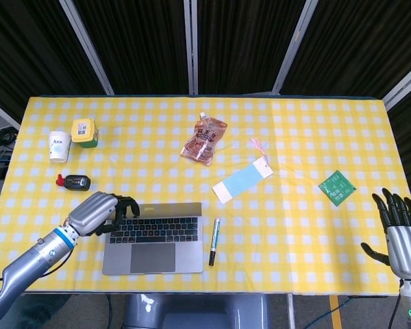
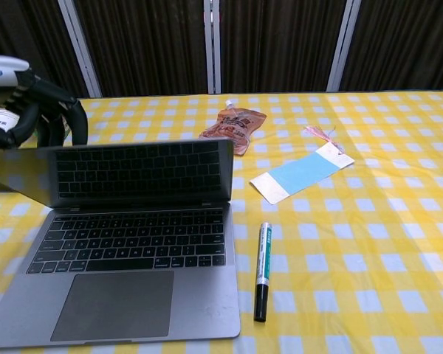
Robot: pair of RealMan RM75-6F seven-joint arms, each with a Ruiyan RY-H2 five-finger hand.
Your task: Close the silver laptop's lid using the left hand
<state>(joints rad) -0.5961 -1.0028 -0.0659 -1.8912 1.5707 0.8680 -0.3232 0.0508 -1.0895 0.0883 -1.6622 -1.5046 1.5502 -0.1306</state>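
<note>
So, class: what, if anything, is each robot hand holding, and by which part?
The left hand presses on the laptop lid's top left edge rather than gripping it. The right hand is open and holds nothing.

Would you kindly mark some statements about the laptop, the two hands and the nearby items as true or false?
1. The silver laptop lid is fully shut. False: it is tilted well forward but the keyboard is exposed.
2. The left hand is at the lid's left top edge. True.
3. The marker pen lies on the laptop's keyboard. False: it lies on the cloth, right of the laptop.
4. The right hand holds nothing, fingers apart. True.
5. The green circuit board sits beside the paper cup. False: the board is at the right side, the cup far left.
</note>
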